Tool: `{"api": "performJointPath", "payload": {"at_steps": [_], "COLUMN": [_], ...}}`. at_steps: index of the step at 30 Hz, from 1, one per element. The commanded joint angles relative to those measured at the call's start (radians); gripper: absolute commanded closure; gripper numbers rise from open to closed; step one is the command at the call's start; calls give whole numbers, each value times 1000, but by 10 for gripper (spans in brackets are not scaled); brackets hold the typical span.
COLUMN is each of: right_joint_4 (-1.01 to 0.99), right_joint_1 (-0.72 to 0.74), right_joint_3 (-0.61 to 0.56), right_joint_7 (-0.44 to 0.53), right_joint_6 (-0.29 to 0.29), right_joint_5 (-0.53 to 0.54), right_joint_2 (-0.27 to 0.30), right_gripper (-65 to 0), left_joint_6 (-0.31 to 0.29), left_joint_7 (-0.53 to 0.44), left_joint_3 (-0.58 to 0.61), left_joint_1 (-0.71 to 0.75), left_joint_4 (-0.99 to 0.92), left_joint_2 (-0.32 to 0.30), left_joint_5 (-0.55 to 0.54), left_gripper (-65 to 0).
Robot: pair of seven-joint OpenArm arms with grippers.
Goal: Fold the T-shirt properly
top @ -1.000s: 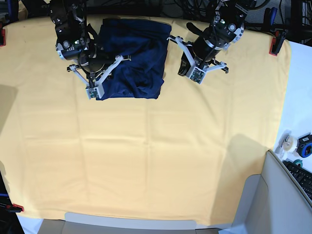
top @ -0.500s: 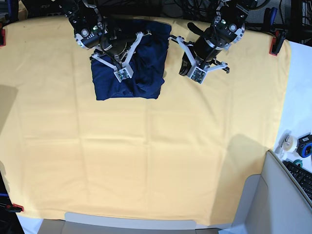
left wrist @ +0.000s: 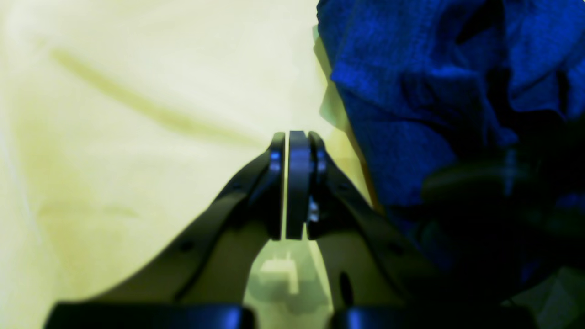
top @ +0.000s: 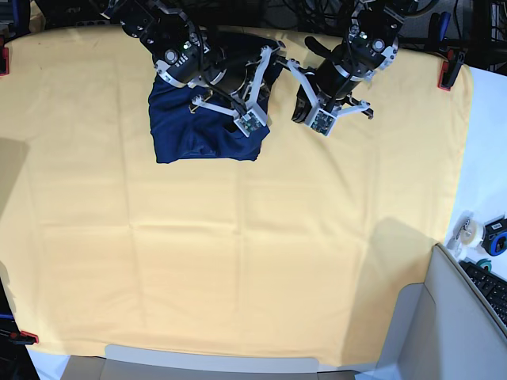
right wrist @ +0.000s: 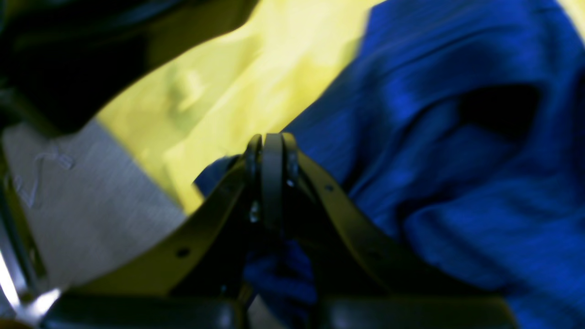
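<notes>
The dark navy T-shirt [top: 190, 138] lies folded in a rough rectangle on the yellow table cloth [top: 238, 253] at the back of the table. My right gripper [top: 247, 123] hangs over the shirt's right part. In the right wrist view it [right wrist: 272, 141] is shut, with blue fabric [right wrist: 457, 183] beneath and beside it; I see nothing pinched at the tips. My left gripper [top: 321, 125] sits just right of the shirt, over the cloth. In the left wrist view it [left wrist: 297, 141] is shut and empty, and the shirt's rumpled edge [left wrist: 411, 91] lies to its right.
Red clamps [top: 447, 71] [top: 4, 59] pin the cloth at the back corners. Tape rolls [top: 467, 232] and a keyboard [top: 491, 289] sit off the cloth at the right. A bare grey surface [right wrist: 91, 205] shows past the cloth's edge in the right wrist view.
My right arm has swept from the shirt's lower left corner rightwards across the shirt to its right part. The left arm has stayed put. The shirt's outline looks the same.
</notes>
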Motion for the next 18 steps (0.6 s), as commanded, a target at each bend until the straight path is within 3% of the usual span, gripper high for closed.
{"api": "performJointPath", "payload": {"at_steps": [1,6,12,14,18], "right_joint_4": [16,22,23,23,25], "right_joint_1": [31,79,-10,-30,-32], "right_joint_3": [3,29,252,298,339], "right_joint_7": [20,37,49,48,54], "right_joint_6": [2,1,1,1,2], "right_joint_5": [6,6,8,8,9], "right_joint_2": [-19,-37,-39,-26,53], "right_gripper": [0,0,0,0,0], "left_joint_6": [1,3,3,3,3], "left_joint_7": [-17,-18,-17,-18,-21], "left_joint_3": [-4,-4,-3,-3,-4], "left_joint_1": [10,17,24,39,51], "left_joint_4": [16,16,16,16,16], "left_joint_2": [-3,-2,-2,-2,-2], "left_joint_5": [2,2,2,2,2], "left_gripper": [0,0,0,0,0]}}
